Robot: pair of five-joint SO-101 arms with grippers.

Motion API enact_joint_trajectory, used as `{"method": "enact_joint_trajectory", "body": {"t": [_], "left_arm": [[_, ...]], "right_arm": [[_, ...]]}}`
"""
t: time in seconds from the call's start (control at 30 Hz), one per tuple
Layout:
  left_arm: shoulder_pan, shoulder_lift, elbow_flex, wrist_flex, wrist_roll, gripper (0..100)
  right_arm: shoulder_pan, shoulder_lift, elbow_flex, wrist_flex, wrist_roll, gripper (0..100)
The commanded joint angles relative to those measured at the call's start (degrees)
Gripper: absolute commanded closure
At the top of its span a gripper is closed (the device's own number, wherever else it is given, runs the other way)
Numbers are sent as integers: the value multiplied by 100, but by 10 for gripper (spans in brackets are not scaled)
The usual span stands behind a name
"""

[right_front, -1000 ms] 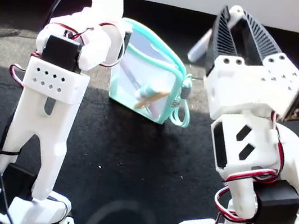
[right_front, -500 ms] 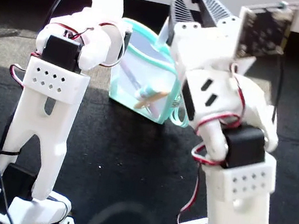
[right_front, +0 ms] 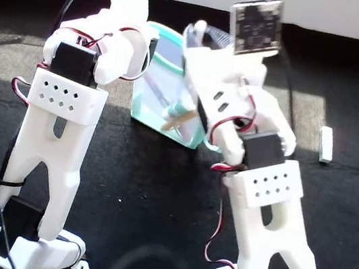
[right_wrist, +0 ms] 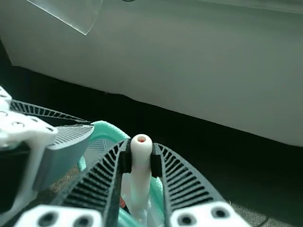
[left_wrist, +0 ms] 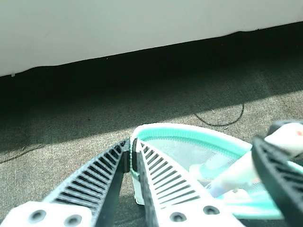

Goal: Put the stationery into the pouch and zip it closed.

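On the high view, I see the teal-rimmed pouch (right_front: 167,81) standing on the dark table (right_front: 143,190) at the far side, between the two arms. The left arm (right_front: 69,96) is at the pouch's left edge, and the right arm (right_front: 256,167) leans in over its top from the other side. Through the pouch's clear wall I can make out a tan, stick-shaped item (right_front: 181,113), and a small white block (right_front: 326,144) lies on the table well off to the right. On the left wrist view, the left gripper (left_wrist: 129,145) has its jaws pinched nearly together on the pouch's (left_wrist: 189,137) teal zipper rim. The mouth is open, and a white marker (left_wrist: 284,135) sits above the opening beside a dark ribbed finger of the other arm. On the right wrist view, the right gripper (right_wrist: 140,149) has its jaws narrowed on the white marker (right_wrist: 140,179), which stands upright between them with its rounded end up. The pouch rim (right_wrist: 102,127) lies just below and beside it, with the left gripper (right_wrist: 61,137) next to that.
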Motion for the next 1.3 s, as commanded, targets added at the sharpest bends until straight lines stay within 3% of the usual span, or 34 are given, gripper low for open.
{"method": "enact_joint_trajectory", "body": {"t": [0.0, 0.17, 0.43, 0.6, 0.73, 0.97, 1.1, 1.27], "left_arm": [[189, 40, 66, 18, -44, 986], [189, 40, 66, 26, -44, 986], [189, 40, 66, 26, -44, 986], [189, 40, 66, 26, -44, 986], [180, 31, 66, 26, -44, 986], [189, 31, 66, 26, -44, 986], [189, 31, 66, 26, -44, 986], [215, 40, 75, 26, -44, 986]], "right_arm": [[-189, -4, 57, -84, 0, 985], [-365, -13, -13, 602, -18, 808], [-295, -75, -1262, 1297, 0, 807], [1051, -22, -2264, 1516, 0, 820], [2510, 119, -2167, 1543, 167, 998], [4154, 1815, -1481, 1543, 1451, 981], [4611, 3169, -1842, 1719, 1591, 909], [4848, 4620, -3169, 2730, 1600, 807]]}}
